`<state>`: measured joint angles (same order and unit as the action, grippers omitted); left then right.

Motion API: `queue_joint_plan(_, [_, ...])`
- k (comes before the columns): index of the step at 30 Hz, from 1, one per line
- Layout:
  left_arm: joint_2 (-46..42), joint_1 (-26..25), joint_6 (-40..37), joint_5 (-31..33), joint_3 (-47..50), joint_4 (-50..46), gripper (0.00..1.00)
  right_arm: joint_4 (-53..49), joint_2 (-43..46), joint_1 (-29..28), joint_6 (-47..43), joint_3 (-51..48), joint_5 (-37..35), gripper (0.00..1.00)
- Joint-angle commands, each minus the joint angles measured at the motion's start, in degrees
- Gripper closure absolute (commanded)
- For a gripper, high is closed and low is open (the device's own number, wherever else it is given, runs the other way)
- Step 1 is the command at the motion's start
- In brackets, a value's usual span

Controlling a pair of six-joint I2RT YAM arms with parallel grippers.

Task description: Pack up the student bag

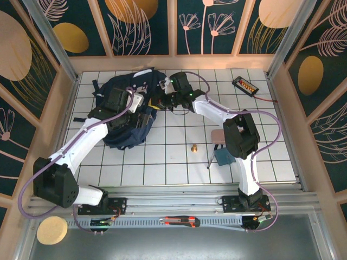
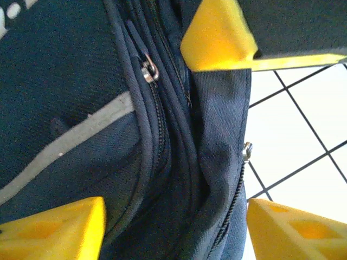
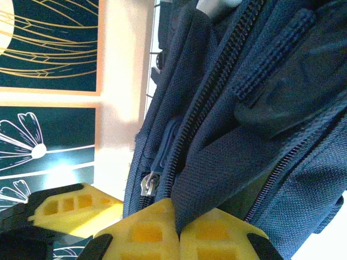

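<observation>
A: Where is the student bag point(image 1: 127, 116) found, and how is it held?

B: It is laid on the table point(image 1: 179, 168), towards the far left, with a zipped edge turned to the right arm point(image 1: 217, 114). A fold of its navy fabric beside the zip is pinched between the right jaws, which are closed tight on it. That grip is judged to be meant to keep the opening taut.

A: And the left jaws?

B: They are spread wide over the bag's zip seams, with a finger point(image 2: 54, 227) on either side, and nothing is gripped. It is supposed that a zip pull point(image 2: 150, 71) is being lined up for.

A: What can be counted?

B: One bag and two arms are seen. Two metal pulls are counted from the left wrist, the second pull point(image 2: 247, 150) lying at the seam nearest the table. One metal tab point(image 3: 150, 184) is seen from the right wrist, but it cannot be told which pull it is. Well apart from the bag, one brass cone point(image 1: 193, 147) and one black device point(image 1: 245, 85) are set on the table. One orange cutter point(image 1: 181, 221) is placed on the near rail.
</observation>
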<state>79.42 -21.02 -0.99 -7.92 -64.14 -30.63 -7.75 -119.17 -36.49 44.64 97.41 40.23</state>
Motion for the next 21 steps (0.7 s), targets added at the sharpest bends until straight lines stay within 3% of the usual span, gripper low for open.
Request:
queue_joint_plan(1, [-1.72,0.12,-1.91,-1.55,3.13,-2.1,0.3,4.21,5.1,-1.46,-1.41,4.98,1.89,1.0])
queue_joint_plan(5, [-1.12,0.17,-2.19,0.36,4.02,-0.7,0.47,3.84,5.43,-2.14,-1.37,5.58,1.61,1.0])
queue_joint_plan(8, [0.25,0.14,-2.27,-0.06,3.36,-0.41,0.76,3.2,5.77,-2.3,-1.45,5.76,1.46,1.0])
queue_joint_plan(9, [0.46,0.11,-2.37,-0.14,3.0,-0.67,0.93,3.03,5.99,-2.28,-1.82,5.63,1.43,1.0])
queue_joint_plan(10, [0.32,0.14,-2.58,-0.16,2.6,-1.02,1.0,2.47,6.17,-2.23,-2.59,5.61,1.48,1.0])
queue_joint_plan(11, [0.1,0.16,-2.76,-0.38,2.38,-1.35,1.0,1.88,6.41,-1.99,-3.29,5.43,1.37,0.98])
queue_joint_plan(12, [-0.44,0.14,-3.02,-0.85,2.19,-1.6,1.0,1.4,6.84,-1.48,-4.26,4.89,1.33,0.82])
queue_joint_plan(13, [-0.86,0.13,-3.28,-1.42,1.94,-1.95,1.0,1.4,7.59,-0.65,-5.45,3.51,1.62,0.59])
queue_joint_plan(14, [-1.28,0.14,-3.48,-2.07,1.71,-2.37,1.0,1.56,8.5,0.44,-6.71,2.2,2.01,0.45])
queue_joint_plan(15, [-1.65,0.15,-3.62,-2.5,1.27,-2.8,1.0,1.52,9.95,1.76,-8.41,0.45,2.05,0.37])
queue_joint_plan(18, [-1.98,0.17,-3.73,-4.16,-0.17,-4.19,1.0,3.01,15.38,4.78,-14.75,-6.23,2.81,0.35])
queue_joint_plan(21, [-1.9,0.19,-3.69,-5.42,-1.73,-4.91,1.0,1.95,18.86,8.34,-23.29,-11.12,7.67,0.44])
